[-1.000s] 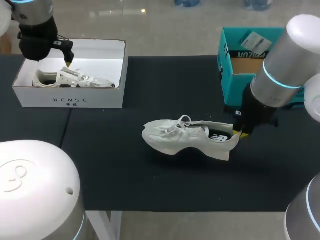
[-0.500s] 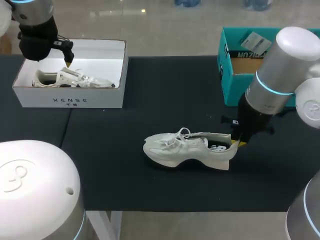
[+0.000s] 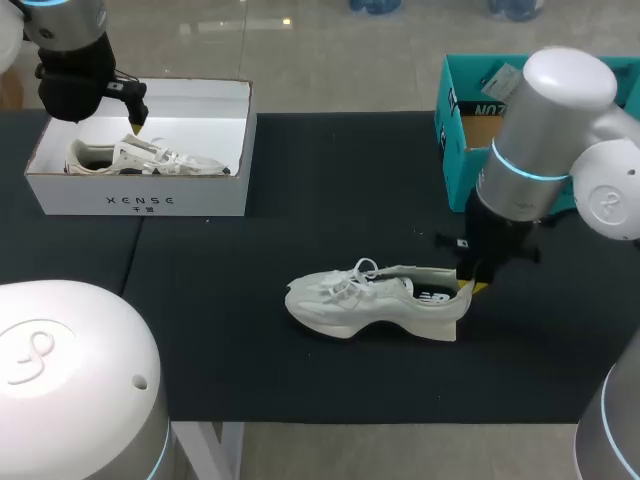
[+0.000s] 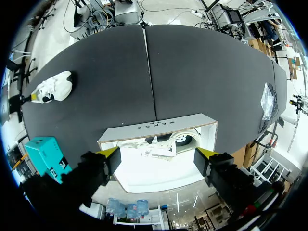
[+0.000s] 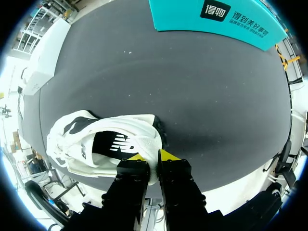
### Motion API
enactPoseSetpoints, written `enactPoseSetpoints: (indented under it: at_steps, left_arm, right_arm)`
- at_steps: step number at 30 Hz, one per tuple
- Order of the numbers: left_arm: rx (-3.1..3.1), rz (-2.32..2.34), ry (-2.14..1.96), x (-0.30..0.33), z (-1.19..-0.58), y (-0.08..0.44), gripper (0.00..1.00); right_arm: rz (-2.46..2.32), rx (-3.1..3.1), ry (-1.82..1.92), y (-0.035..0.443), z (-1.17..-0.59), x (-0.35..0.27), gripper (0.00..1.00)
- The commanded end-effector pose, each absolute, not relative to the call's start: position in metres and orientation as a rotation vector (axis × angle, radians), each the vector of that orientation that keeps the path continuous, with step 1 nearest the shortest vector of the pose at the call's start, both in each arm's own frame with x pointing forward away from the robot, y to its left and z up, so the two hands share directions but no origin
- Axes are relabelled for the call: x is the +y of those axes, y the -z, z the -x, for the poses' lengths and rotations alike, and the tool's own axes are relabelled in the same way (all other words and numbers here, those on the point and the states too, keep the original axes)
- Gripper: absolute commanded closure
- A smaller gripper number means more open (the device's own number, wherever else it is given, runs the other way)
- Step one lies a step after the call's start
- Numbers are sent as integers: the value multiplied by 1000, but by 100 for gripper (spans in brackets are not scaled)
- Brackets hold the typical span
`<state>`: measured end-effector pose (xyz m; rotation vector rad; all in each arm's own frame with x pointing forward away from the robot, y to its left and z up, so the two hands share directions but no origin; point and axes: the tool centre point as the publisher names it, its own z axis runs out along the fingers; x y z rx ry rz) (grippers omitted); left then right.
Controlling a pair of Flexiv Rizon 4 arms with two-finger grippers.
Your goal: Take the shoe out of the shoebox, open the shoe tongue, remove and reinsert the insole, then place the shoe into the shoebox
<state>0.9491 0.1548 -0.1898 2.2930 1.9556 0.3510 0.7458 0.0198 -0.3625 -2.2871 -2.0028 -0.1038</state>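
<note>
Presently your right gripper [image 5: 153, 156] clamps the white mesh sneaker [image 3: 370, 295] by its heel on the black table [image 3: 300, 180], left gripper [image 4: 158, 153] spread; tongue, insole and reboxing remain.

Lettering on white shoebox [image 3: 140, 200] front, print on teal box [image 3: 452, 140]

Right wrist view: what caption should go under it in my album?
Right gripper pinching the heel of a white shoe on the black table.

The left claw [image 4: 157, 153] points down, fingers spread wide; the right claw [image 5: 153, 156], also pointing down, pinches the heel of the shoe [image 5: 142, 132].
</note>
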Motion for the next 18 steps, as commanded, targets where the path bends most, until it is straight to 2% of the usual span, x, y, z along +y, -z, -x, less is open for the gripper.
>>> enactPoseSetpoints:
  at_steps: [1,10,14,18]
  left_arm:
    - [1954,-2293,-355,155,-948,190,0]
    - [1954,-2293,-355,155,-948,190,0]
    - [1954,-2293,-355,155,-948,190,0]
    - [1954,-2293,-355,155,-948,190,0]
  right_arm:
    - [2307,-2009,98,360,-751,28,0]
    - [2192,-2076,212,299,-755,35,0]
    - [1981,-2134,235,274,-753,28,0]
    - [1547,-2423,343,259,-747,27,0]
